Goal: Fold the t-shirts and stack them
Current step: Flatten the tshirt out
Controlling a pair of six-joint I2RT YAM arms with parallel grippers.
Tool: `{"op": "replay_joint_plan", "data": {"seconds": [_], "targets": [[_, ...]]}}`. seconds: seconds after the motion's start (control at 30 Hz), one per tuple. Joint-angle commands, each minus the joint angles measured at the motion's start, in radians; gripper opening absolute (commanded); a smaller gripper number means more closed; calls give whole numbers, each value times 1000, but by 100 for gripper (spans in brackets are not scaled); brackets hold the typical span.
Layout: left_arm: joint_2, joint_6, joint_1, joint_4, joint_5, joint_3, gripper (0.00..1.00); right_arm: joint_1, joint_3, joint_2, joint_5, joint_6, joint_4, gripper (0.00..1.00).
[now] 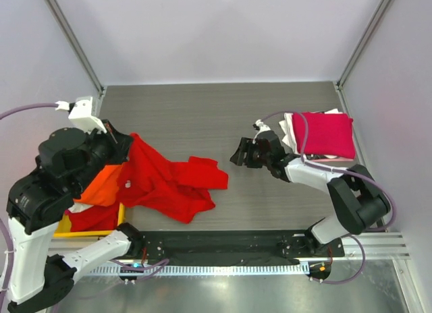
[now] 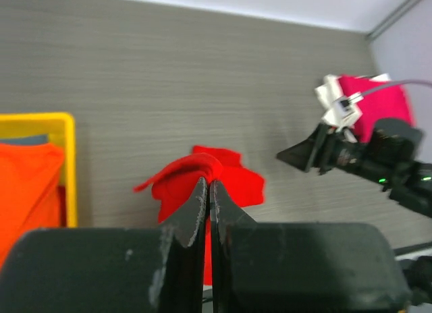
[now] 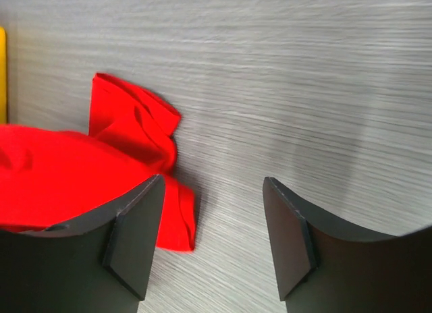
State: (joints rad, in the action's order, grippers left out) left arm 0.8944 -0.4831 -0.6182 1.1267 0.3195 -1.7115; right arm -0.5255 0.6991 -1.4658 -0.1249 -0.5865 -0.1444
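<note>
On the table (image 1: 270,110) — one red t-shirt (image 1: 169,181), one folded magenta t-shirt (image 1: 327,134).

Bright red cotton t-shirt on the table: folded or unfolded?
Unfolded: the bright red cotton t-shirt lies crumpled, one end pinched in the shut left gripper.

grey table (image 1: 223,110) carries red t-shirt (image 1: 175,181), yellow crate (image 1: 94,233), magenta-topped stack (image 1: 325,134).
</note>
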Motion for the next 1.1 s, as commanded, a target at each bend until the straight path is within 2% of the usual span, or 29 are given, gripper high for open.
{"op": "replay_joint_plan", "data": {"seconds": [0.0,0.23,0.3,0.4,0.6,0.77,0.9,1.07], "targets": [[-3,38,2,22,113,62,0,-53,71,-57,-42,-16,-67,65],[-25,47,2,16,136,151,0,-136,129,-180,-67,-59,-61,59],[-31,49,2,18,150,151,0,-151,111,-159,-68,-84,-58,58],[-32,49,2,27,148,153,0,-174,47,-84,14,-116,-5,60],[-43,43,2,19,171,193,0,-192,-68,-11,-22,-144,0,63],[-40,41,2,10,178,191,0,-215,-115,-34,-44,-185,-79,63],[-34,41,2,10,178,185,0,-237,-105,-83,-62,-206,-122,57],[-29,44,2,22,185,184,0,-275,-58,-113,-10,-220,-57,54]]}}
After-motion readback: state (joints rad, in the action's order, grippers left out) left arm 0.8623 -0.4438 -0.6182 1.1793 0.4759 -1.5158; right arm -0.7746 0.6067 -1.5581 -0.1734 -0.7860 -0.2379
